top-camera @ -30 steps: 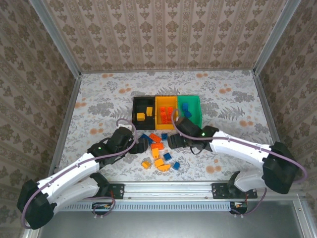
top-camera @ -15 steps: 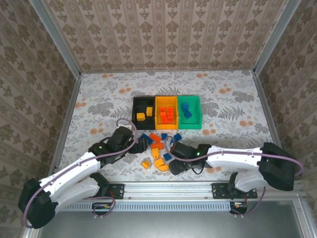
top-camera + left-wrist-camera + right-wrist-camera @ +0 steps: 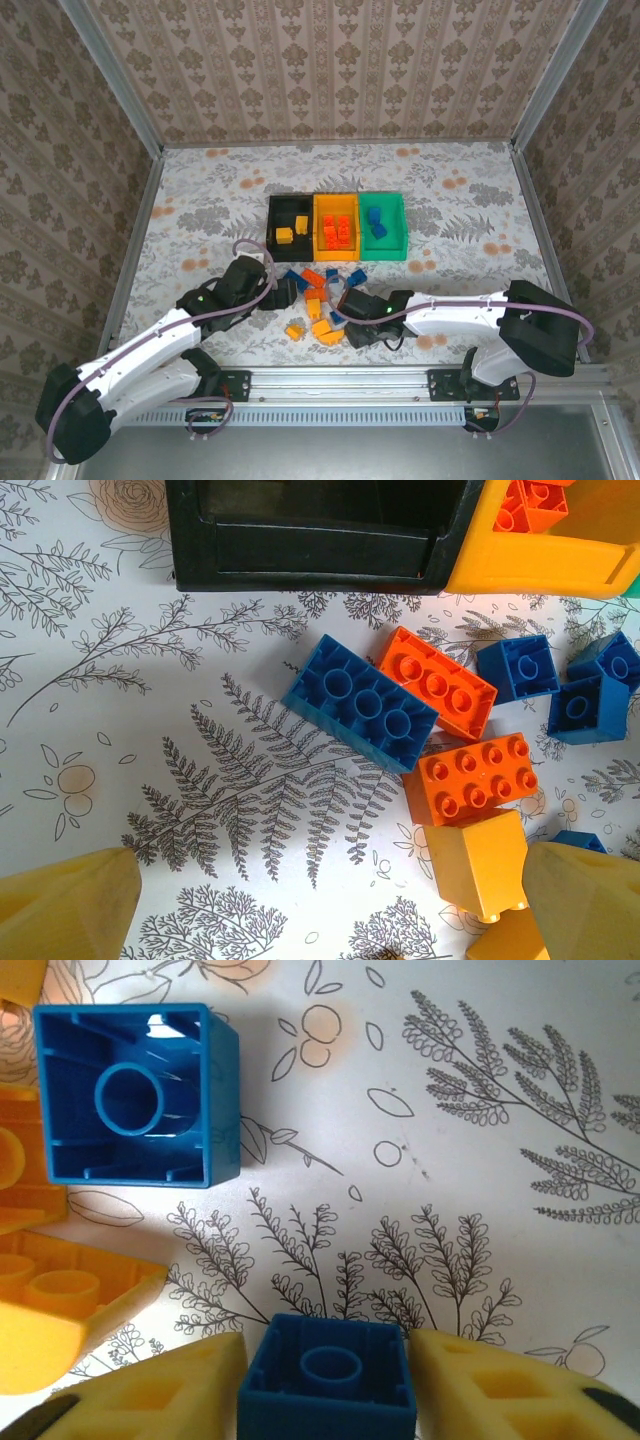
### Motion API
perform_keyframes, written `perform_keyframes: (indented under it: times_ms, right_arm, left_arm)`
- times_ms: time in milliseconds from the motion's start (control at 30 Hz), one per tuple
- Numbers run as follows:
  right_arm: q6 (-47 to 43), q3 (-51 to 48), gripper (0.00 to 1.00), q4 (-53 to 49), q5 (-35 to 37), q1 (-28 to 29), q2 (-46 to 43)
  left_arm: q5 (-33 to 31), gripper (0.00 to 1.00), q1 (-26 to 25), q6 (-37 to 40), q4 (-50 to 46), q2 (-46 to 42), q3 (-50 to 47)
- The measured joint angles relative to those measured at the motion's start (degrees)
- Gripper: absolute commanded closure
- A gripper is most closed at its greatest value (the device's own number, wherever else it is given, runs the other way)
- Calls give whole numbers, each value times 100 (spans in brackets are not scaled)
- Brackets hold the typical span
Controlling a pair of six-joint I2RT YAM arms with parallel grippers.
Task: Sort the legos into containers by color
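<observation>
Flowered tabletop (image 3: 480, 1160) lies under my right gripper (image 3: 325, 1360), closing its tips on a small upturned blue brick (image 3: 322, 1385) near the loose pile (image 3: 318, 300), and those smooth plastic sides could slip out before the green bin (image 3: 403, 228), while my left gripper (image 3: 335, 880) gapes empty.

L gripper (image 3: 325, 900) wide; R gripper (image 3: 325, 1375) closing, both low.

A robot lab: 2 robot arms (image 3: 150, 350) bolted to a metal rail (image 3: 340, 382), papered walls (image 3: 330, 70) around a flowery table (image 3: 200, 210).
</observation>
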Motion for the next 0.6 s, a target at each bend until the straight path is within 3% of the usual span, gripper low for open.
perform_keyframes:
  times_ms: [300,467,600]
  right_arm:
    - [-44,31,68,-197,184,-273,-791]
    - [-195,520,68,-501,295,-1233,-1440]
    - [-238,1084,68,-376,343,-2111,-1423]
  left_arm:
    - [44,0,20,0,0,0,0]
    - [44,0,20,0,0,0,0]
    - [68,1,20,0,2,-2,0]
